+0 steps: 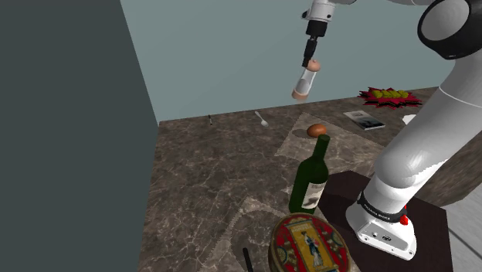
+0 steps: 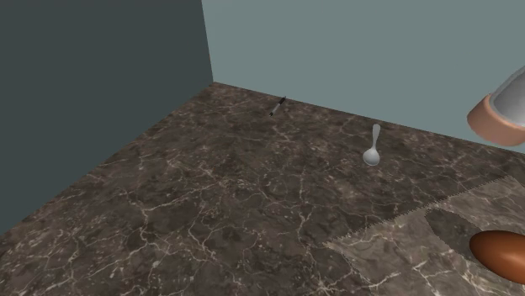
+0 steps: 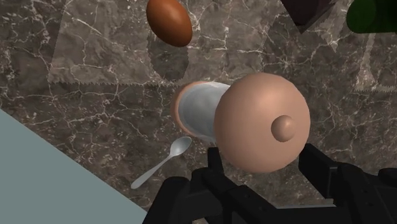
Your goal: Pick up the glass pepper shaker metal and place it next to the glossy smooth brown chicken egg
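The pepper shaker [image 1: 305, 81] hangs high in the air, tilted, with a clear body and pinkish-tan ends. My gripper [image 1: 310, 56] is shut on its upper end. In the wrist view the shaker's rounded cap [image 3: 261, 121] sits clasped between the black fingers [image 3: 321, 167], and my gripper [image 3: 267, 168] looks down on the dark marble top. The brown egg [image 1: 316, 130] lies on the marble below the shaker, a little nearer the stand. The egg [image 3: 169, 21] also lies nearer the stand than the shaker's lower end. The second exterior view has the shaker's base [image 2: 499, 116] at the right edge above the egg [image 2: 501, 255].
A green wine bottle [image 1: 310, 178] and a round decorated tin [image 1: 309, 243] stand near the stand. A spoon [image 1: 262, 118] [image 2: 373, 147] and a thin dark stick [image 2: 278, 104] lie near the back wall. A booklet [image 1: 364, 120] and a red spiky item [image 1: 390, 96] lie far right.
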`<action>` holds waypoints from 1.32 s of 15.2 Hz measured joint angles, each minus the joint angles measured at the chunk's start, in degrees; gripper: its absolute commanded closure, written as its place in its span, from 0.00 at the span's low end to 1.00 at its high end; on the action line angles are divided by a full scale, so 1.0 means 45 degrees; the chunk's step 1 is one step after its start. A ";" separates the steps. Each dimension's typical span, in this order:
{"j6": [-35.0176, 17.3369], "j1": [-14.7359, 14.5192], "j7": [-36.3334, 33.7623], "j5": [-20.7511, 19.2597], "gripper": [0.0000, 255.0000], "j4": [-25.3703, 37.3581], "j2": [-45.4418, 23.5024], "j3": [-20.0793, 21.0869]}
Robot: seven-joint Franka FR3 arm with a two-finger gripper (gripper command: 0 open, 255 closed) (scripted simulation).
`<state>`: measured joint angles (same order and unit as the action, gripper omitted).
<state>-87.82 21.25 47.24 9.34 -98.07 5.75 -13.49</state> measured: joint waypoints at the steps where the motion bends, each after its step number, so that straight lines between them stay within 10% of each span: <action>1: -0.0171 0.0002 0.0031 -0.0004 1.00 -0.0189 0.0018 -0.0001; 20: -0.3414 -0.0005 0.0520 0.0027 1.00 -0.3601 0.0152 0.0034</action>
<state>-103.18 21.23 49.58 9.47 -114.27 6.43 -13.33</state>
